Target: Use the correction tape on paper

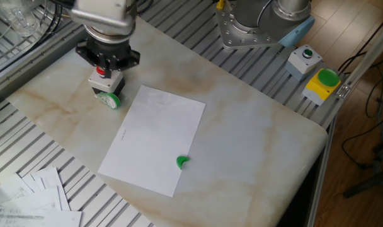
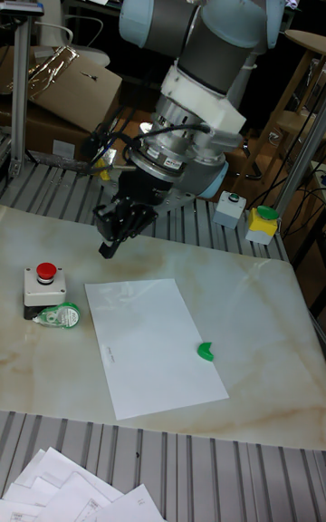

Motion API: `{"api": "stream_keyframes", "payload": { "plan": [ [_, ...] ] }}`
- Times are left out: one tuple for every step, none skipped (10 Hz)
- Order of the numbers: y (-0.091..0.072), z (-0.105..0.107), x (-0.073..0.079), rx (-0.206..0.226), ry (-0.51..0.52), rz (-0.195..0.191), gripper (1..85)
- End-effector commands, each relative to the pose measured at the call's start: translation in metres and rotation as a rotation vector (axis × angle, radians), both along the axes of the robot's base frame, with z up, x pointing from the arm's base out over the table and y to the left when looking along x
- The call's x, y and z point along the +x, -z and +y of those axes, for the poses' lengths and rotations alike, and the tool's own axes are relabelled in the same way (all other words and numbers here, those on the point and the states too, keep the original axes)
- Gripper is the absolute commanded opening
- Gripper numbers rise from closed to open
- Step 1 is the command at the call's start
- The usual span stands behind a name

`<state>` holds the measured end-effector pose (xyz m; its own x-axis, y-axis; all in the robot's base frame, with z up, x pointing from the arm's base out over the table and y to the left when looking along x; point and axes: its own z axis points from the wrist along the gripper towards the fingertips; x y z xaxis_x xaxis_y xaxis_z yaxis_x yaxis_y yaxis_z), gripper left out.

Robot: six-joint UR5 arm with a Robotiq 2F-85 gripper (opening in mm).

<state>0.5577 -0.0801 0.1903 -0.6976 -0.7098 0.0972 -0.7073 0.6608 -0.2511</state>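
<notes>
The correction tape (image 1: pixel 108 99), a small clear dispenser with a green wheel, lies on the marble table (image 1: pixel 254 145) just left of the paper's far-left corner; the tall fixed view shows the correction tape (image 2: pixel 59 315) as well. The paper (image 1: pixel 155 139) is a large white sheet lying flat, also seen as the paper (image 2: pixel 154 345). My gripper (image 1: pixel 109 62) hangs above the table behind the tape, over the button box, and touches neither. In the tall fixed view the gripper (image 2: pixel 113 239) is closed and holds nothing.
A grey box with a red button (image 2: pixel 43 282) stands right behind the tape. A small green crescent piece (image 1: pixel 182 162) lies on the paper's near-right part. Printed sheets (image 1: pixel 34 198) are fanned at the front left. Button boxes (image 1: pixel 320 81) sit at the far right edge.
</notes>
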Motion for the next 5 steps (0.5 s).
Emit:
{"api": "stream_keyframes", "payload": {
  "plan": [
    [0.009, 0.006, 0.004, 0.003, -0.365, 0.027, 1.7],
    [0.004, 0.006, 0.007, -0.013, -0.419, 0.036, 1.7],
    [0.000, 0.004, 0.005, -0.028, -0.468, 0.064, 1.7],
    [-0.001, -0.009, 0.003, -0.080, -0.501, 0.080, 1.7],
    [0.003, -0.016, 0.001, -0.105, -0.509, 0.080, 1.7]
  ]
}}
